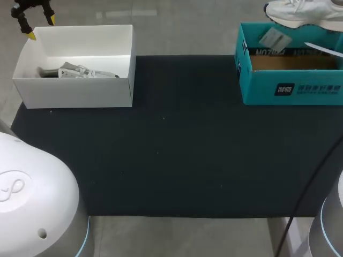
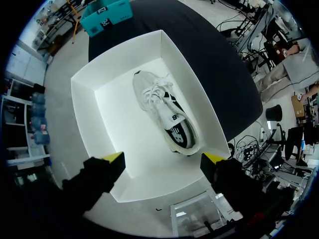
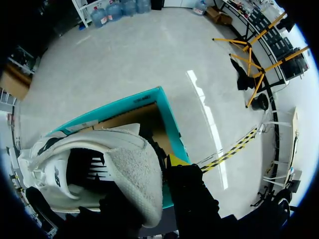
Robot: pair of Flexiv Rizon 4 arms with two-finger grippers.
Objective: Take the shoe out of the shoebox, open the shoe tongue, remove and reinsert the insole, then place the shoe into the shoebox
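right gripper (image 3: 155, 174) jaws clamp the white shoe (image 1: 303, 13), judged light and pliable, at its firmer heel end above the far-right teal shoebox (image 1: 289, 88); left gripper (image 2: 163, 159) jaws stand apart.

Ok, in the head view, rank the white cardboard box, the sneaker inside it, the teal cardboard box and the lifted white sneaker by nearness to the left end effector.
1. White cardboard box, its far corner beside the left end effector.
2. Grey-and-white sneaker, inside that box.
3. Teal cardboard box and lifted white sneaker, far right; too close to call.
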